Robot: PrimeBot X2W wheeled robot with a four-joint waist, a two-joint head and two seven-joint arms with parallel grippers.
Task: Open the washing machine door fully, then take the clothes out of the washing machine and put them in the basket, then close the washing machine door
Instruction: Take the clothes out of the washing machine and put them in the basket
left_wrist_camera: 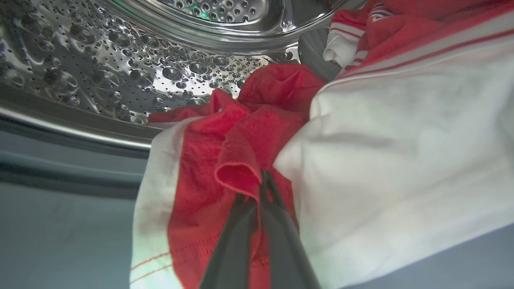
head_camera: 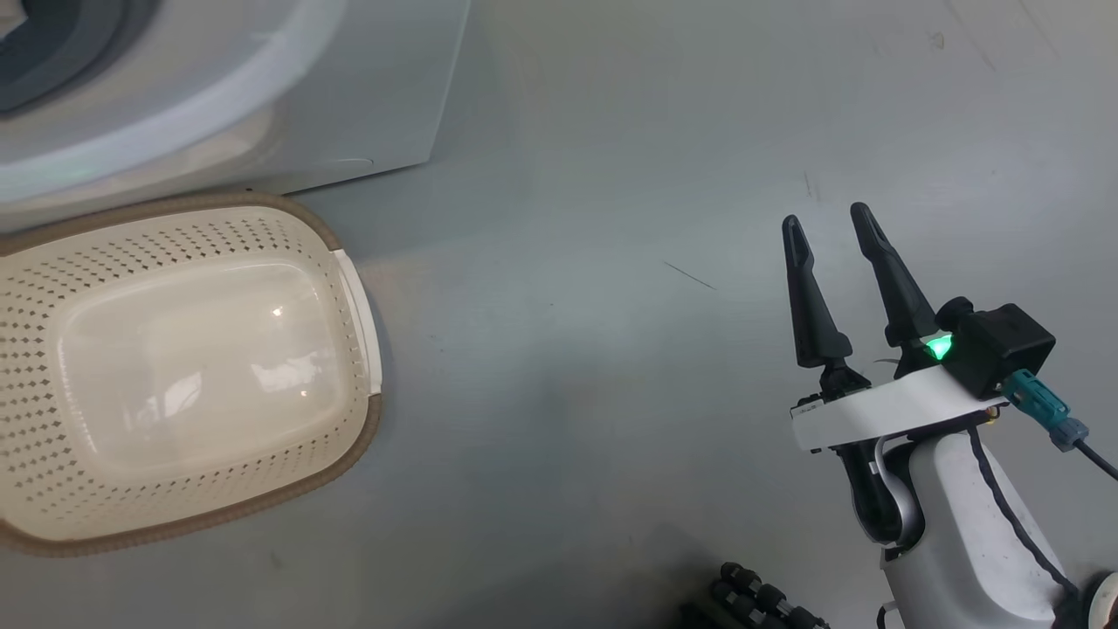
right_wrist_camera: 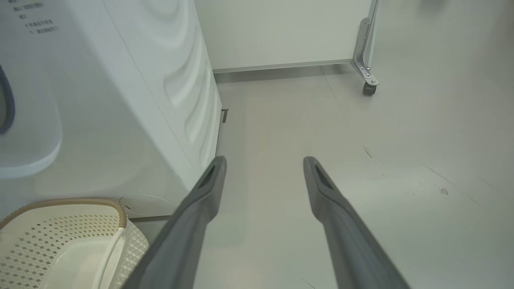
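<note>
Clamped on only a thin fold of the bright red, white-trimmed garment [left_wrist_camera: 249, 136] spilling over the lip of the perforated steel drum [left_wrist_camera: 120, 60], the left gripper [left_wrist_camera: 257, 186] may slip off under the pull; the right gripper [head_camera: 825, 217] stands open.

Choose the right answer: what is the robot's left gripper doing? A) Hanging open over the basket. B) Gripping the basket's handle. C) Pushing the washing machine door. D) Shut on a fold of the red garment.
D: the left gripper is pinched shut on a fold of the red garment in front of the steel drum.
</note>
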